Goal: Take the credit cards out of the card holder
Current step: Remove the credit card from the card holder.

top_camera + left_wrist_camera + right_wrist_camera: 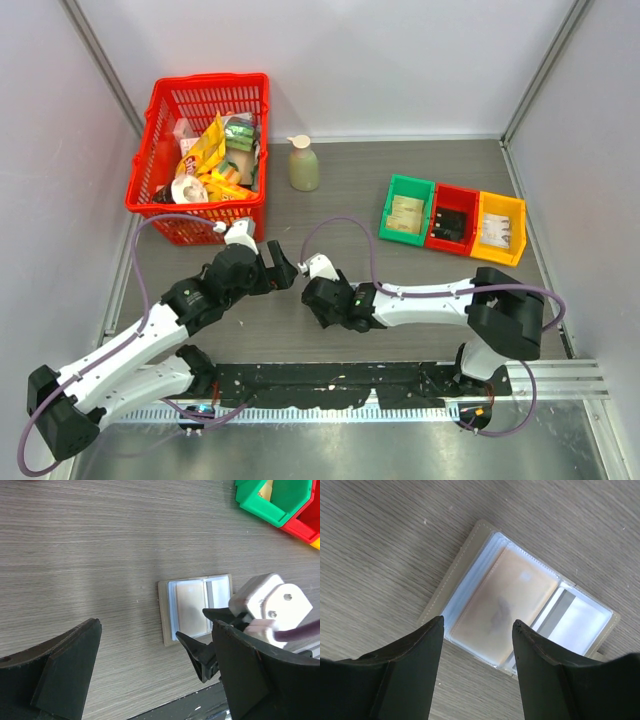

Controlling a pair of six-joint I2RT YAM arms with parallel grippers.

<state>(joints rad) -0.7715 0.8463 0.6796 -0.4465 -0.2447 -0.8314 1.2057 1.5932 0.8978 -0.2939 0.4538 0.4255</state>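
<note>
The card holder [449, 576] lies open and flat on the wooden table, with an olive rim and clear bluish sleeves. A pale orange credit card [510, 597] shows inside its left sleeve. The right sleeve [577, 622] looks light blue and grey. My right gripper [477, 622] hovers open just above the holder's near edge, holding nothing. In the left wrist view the holder [165, 612] sits ahead, and the right gripper's fingers [202, 655] straddle its near right corner. My left gripper [156, 625] is wide open beside it, above bare table. In the top view my right gripper hides the holder.
A red basket [200, 150] of snack packets stands at the back left, with a small bottle [304, 165] next to it. Green [407, 212], red [452, 218] and yellow [498, 228] bins stand in a row at the right. Walls close in on both sides.
</note>
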